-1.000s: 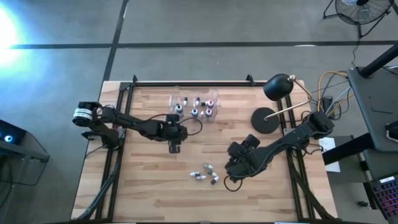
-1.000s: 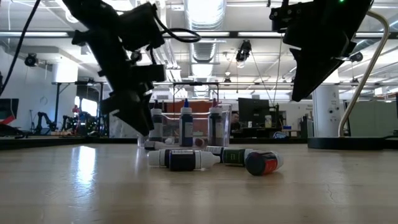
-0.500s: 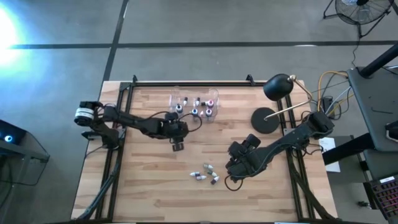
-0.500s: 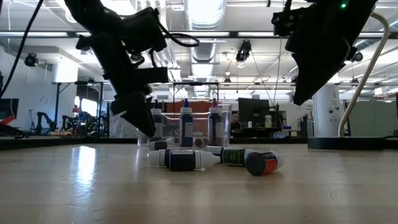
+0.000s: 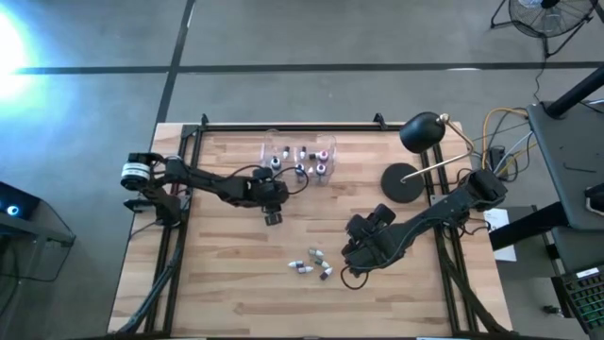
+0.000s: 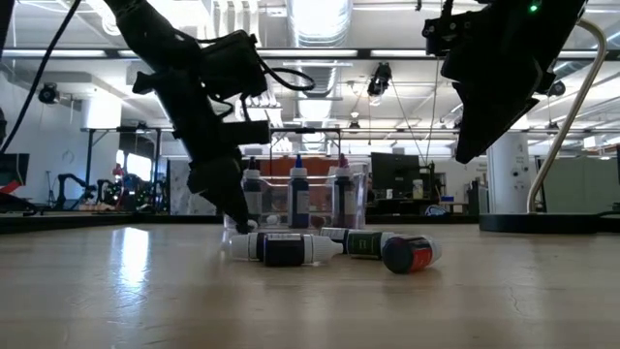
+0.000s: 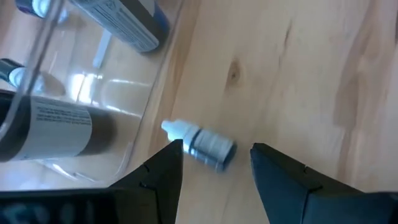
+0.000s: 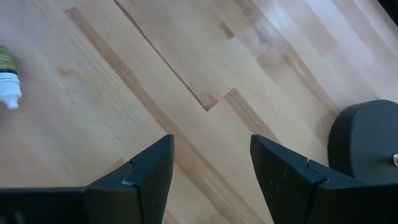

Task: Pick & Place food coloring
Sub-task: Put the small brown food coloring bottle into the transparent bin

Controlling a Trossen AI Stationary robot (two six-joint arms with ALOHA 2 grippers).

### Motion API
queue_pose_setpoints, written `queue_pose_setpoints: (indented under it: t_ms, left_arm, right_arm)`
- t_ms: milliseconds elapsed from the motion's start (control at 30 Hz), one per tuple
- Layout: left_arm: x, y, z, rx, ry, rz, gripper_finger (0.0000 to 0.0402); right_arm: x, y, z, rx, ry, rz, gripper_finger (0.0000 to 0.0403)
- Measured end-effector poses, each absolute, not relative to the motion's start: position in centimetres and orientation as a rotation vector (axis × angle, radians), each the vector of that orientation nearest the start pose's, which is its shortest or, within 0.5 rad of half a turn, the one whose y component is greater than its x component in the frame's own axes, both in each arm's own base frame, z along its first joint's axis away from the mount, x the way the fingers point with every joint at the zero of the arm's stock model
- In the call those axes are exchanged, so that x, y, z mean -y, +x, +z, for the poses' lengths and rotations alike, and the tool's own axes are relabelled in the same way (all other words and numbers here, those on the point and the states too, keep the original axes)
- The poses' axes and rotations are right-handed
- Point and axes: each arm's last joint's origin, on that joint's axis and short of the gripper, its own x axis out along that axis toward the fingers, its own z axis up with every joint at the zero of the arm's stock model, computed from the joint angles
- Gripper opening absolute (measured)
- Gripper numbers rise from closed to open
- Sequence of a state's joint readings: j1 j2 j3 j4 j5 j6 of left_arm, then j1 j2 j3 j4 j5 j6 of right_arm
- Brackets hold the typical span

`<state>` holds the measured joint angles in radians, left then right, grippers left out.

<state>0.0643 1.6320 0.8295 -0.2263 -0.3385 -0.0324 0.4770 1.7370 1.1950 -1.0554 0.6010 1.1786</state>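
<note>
Left claw (image 7: 214, 163), wide and empty, straddles a white-capped bottle (image 7: 202, 144) lying flat, cap toward ten o'clock.

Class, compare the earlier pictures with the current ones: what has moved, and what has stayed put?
The left gripper moved toward the clear box, open and holding nothing, now above a small bottle lying beside it. The right gripper, open, and the loose bottles stayed put.

Left end effector (image 7: 212, 163) open, lowered; right end effector (image 8: 210, 163) open, raised.
</note>
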Motion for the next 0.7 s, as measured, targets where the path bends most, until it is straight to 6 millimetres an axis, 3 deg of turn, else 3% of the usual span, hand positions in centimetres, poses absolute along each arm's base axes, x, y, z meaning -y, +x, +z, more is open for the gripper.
queue_pose_setpoints:
  t_ms: [300, 533, 700]
  left_arm:
    - [-3.5, 29.9, 15.4, -0.980, 0.000, 0.443, 0.0163]
    - [-3.6, 28.9, 14.9, -1.000, -0.363, 0.670, 0.0163]
    - [-3.4, 29.2, 15.1, -0.939, -0.538, 0.719, 0.0163]
  right_arm:
    - [-12.4, 27.6, 19.7, -1.054, 0.177, -0.814, 0.0206]
    - [-12.4, 27.6, 19.7, -1.047, 0.194, -0.824, 0.0206]
    - [-12.4, 27.6, 19.7, -1.039, 0.208, -0.835, 0.0206]
